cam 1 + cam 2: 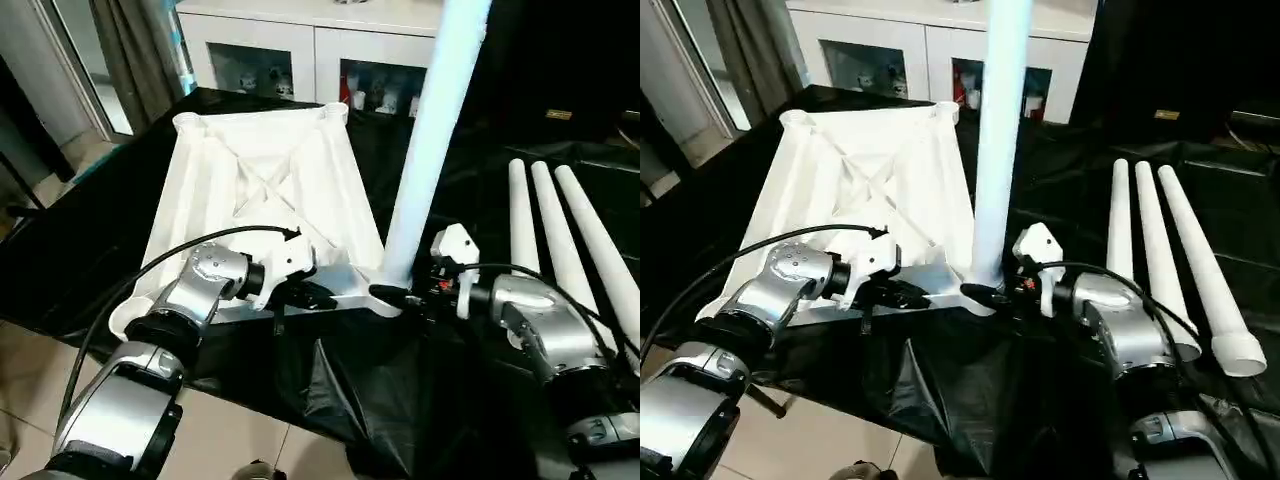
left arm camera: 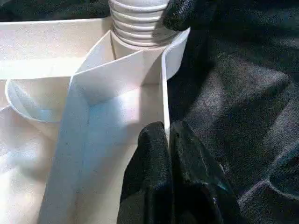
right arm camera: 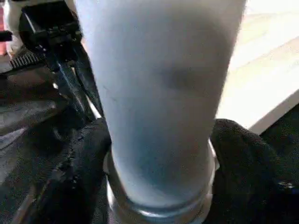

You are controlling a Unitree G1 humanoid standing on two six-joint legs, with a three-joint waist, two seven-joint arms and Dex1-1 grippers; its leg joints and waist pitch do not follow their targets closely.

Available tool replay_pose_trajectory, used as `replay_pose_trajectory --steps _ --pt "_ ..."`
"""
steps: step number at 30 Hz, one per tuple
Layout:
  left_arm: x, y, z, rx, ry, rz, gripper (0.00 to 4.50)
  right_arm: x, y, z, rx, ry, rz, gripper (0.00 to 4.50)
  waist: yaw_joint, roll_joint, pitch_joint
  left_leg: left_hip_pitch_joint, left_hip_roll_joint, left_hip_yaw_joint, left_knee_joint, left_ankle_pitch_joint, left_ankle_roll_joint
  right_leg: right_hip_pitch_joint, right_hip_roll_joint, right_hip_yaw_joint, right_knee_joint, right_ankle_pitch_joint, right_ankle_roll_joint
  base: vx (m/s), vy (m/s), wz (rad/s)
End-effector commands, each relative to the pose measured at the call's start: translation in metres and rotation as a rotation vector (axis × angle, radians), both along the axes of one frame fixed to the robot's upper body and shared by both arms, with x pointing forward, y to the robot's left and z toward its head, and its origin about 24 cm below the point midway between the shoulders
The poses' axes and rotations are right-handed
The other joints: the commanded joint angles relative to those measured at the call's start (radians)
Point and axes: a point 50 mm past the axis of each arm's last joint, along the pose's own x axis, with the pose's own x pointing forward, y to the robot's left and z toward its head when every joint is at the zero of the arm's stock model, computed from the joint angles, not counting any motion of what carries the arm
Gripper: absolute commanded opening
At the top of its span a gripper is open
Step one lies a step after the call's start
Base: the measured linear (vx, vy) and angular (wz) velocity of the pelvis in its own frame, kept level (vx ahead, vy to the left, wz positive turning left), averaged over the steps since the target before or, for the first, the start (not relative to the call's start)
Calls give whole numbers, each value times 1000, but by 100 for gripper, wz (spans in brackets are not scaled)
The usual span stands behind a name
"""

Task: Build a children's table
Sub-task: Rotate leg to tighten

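The right pincer [image 3: 159, 186] is clamped on the base of the upright leg [image 1: 432, 150], one black finger [image 3: 81, 177] on each side of the tube just above its threaded end, which sits in the near right corner socket [image 2: 175, 51] of the upside-down white table panel [image 1: 262, 190]. The left pincer [image 2: 169, 149] is pressed together on the thin near wall of that panel, close beside the same socket, so the two pincers are near each other along the near edge. The panel lies ribbed side up on the black-draped tabletop [image 1: 420, 400], with two more round sockets showing at its far corners. Three spare legs [image 1: 1160, 260] lie side by side on the cloth to the robot's right, well apart from the panel, with bare black cloth between them and the standing leg. I can read no writing or label anywhere. Behind the tabletop stands a white cabinet [image 1: 300, 50] with glass doors.
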Motion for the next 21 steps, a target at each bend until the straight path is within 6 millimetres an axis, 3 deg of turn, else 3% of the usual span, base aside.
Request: replay_pose_trajectory --steps 1,7,11,12,14,16,18,21 --pt "-4 -3 0 -42 12 -26 0 -4 5 -1 14 13 21 320 -1 -12 -74 14 69 -31 -70 -186 77 48 -87 50 -68 -222 -237 0 0 0" --pt "-3 -4 1 -58 16 -12 0 -2 4 -15 -31 42 -93 275 -3 -10 -72 16 68 -31 -72 -200 60 45 -89 51 -73 -259 -230 0 0 0" --pt "7 -12 1 -66 -20 121 0 4 8 -37 -74 68 -330 274 -17 -12 -66 18 64 -34 -77 -246 30 42 -91 51 -84 -353 -206 0 0 0" --pt "10 -14 1 -59 -29 155 0 6 10 -41 -63 79 -386 273 -30 -13 -60 25 59 -37 -80 -293 12 38 -90 50 -95 -440 -185 0 0 0" --pt "14 -17 2 -59 -40 203 0 9 12 -45 -56 89 -473 273 -34 -12 -60 26 59 -39 -81 -303 6 38 -92 50 -100 -477 -172 0 0 0" --pt "21 -25 5 -84 -48 293 0 18 16 -50 -26 126 -639 272 -40 -11 -57 34 56 -43 -80 -341 -3 31 -93 47 -110 -552 -149 0 0 0" --pt "28 -36 8 -96 -69 386 0 26 28 -52 2 156 -761 272 -47 -7 -58 34 55 -46 -83 -356 -9 31 -90 44 -115 -565 -131 0 0 0" --pt "33 -44 9 -93 -95 463 0 32 42 -51 2 163 -799 272 -55 -5 -57 39 52 -45 -80 -384 -9 23 -90 43 -119 -577 -135 0 0 0"
